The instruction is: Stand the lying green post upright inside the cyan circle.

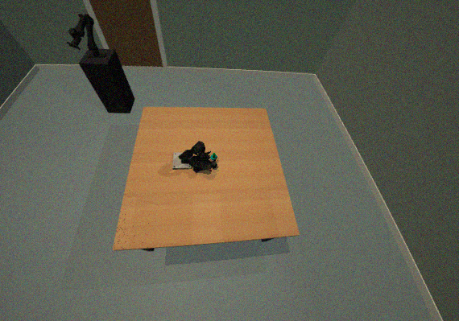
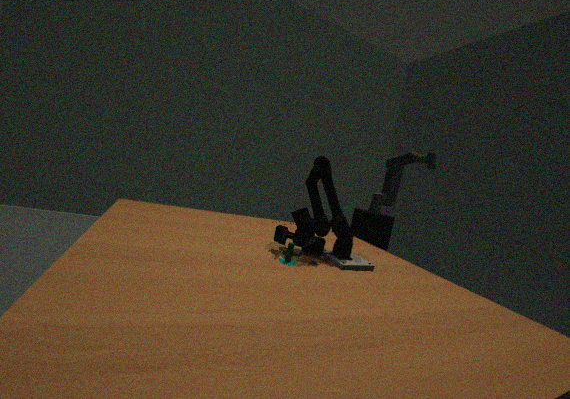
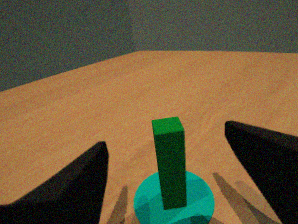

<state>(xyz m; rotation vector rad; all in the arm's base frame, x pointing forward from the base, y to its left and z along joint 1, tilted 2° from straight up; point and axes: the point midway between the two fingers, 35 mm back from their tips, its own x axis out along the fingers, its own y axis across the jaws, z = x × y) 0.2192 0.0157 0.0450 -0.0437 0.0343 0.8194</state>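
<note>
The green post (image 1: 214, 155) (image 2: 289, 253) (image 3: 172, 170) stands upright on the table. In the wrist view its foot is inside the cyan circle (image 2: 283, 261) (image 3: 200, 192), near the middle, with cyan showing around it. My gripper (image 1: 212, 158) (image 2: 296, 244) (image 3: 166, 138) is open, low over the table. In the wrist view one black finger is on each side of the post, with a gap on both sides, so neither finger touches it. The lowest edge of the circle is cut off in the wrist view, and the top view shows the post only small beside the gripper.
The wooden table (image 1: 209, 210) (image 2: 300, 331) carries my arm on its pale base plate (image 1: 178, 164) (image 2: 357, 263), close to the circle. A second arm (image 1: 90, 34) (image 2: 393, 181) stands on a black pedestal (image 1: 109, 83) (image 2: 372, 226) off the table.
</note>
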